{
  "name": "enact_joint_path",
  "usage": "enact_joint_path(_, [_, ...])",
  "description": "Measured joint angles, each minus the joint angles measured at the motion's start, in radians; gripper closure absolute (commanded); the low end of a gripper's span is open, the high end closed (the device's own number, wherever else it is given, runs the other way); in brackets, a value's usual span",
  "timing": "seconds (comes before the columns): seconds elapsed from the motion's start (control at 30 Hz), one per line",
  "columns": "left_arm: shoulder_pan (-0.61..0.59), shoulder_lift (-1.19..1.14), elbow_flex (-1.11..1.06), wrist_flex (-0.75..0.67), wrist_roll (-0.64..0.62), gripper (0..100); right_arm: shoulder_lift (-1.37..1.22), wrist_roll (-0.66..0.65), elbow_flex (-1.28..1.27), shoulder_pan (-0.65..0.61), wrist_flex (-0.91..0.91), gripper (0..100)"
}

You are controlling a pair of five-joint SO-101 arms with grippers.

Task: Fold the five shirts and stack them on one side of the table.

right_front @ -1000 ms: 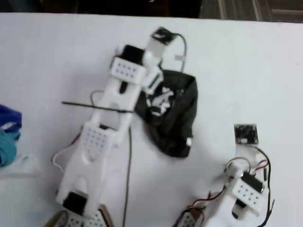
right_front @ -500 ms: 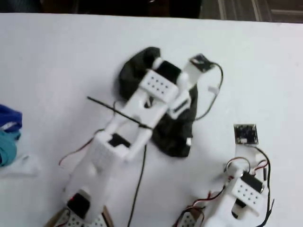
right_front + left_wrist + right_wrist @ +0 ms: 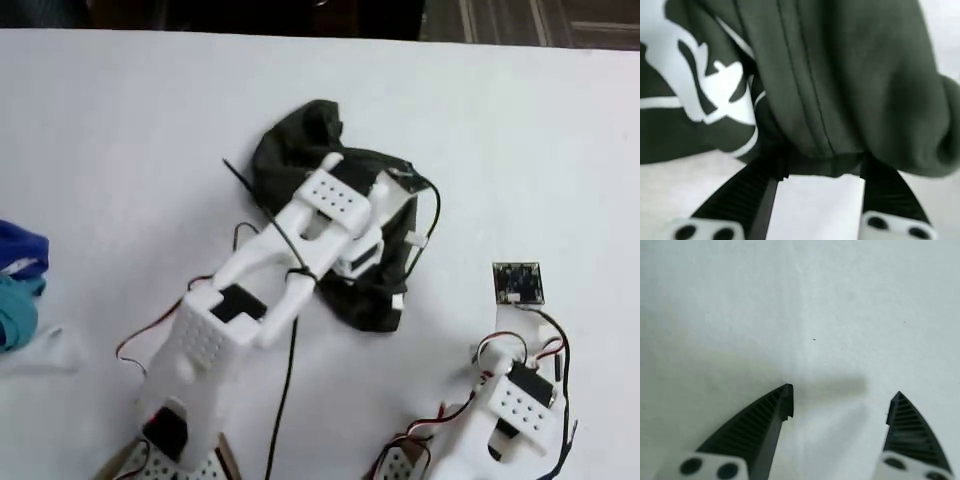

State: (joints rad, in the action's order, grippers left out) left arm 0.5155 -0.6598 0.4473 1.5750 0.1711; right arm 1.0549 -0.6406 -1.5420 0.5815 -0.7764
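Left gripper (image 3: 820, 170) is down on the crumpled dark shirt (image 3: 300, 165), jaws spread wide with a thick fold of cloth bunched at their tips. It is probably nosing in for a grip, but the tips are buried, so I can't call a hold. Right gripper (image 3: 840, 402) hangs gaping and empty over bare table (image 3: 815, 300), well apart from the shirt and out of the way.

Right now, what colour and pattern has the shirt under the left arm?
The shirt is dark green with a white print, clearest in the left wrist view.
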Motion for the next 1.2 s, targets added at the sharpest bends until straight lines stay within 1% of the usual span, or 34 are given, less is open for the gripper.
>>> enact_joint_path(0.1, [0.000,0.000,-0.011,-0.038,0.002,75,0.000,0.000,0.000,0.000,0.000,69.7])
enact_joint_path(0.53, [0.000,0.000,-0.011,-0.101,0.002,75,0.000,0.000,0.000,0.000,0.000,69.7])
enact_joint_path(0.63, [0.000,0.005,-0.011,-0.100,0.002,81,0.000,0.000,0.000,0.000,0.000,69.7])
enact_joint_path(0.77, [0.000,0.006,-0.015,-0.092,0.002,96,0.000,0.000,0.000,0.000,0.000,69.7])
enact_joint_path(0.8, [0.000,0.006,-0.015,-0.092,0.002,98,0.000,0.000,0.000,0.000,0.000,69.7])
enact_joint_path(0.83, [0.000,0.006,-0.015,-0.092,0.002,97,0.000,0.000,0.000,0.000,0.000,69.7])
enact_joint_path(1.0, [0.000,0.006,-0.015,-0.091,0.002,97,0.000,0.000,0.000,0.000,0.000,69.7])
enact_joint_path(1.1, [0.000,0.006,0.031,-0.026,0.002,97,0.000,0.000,0.000,0.000,0.000,69.7])
enact_joint_path(1.2, [0.000,0.044,0.127,0.078,0.000,97,0.000,0.000,0.000,0.000,0.000,69.7])
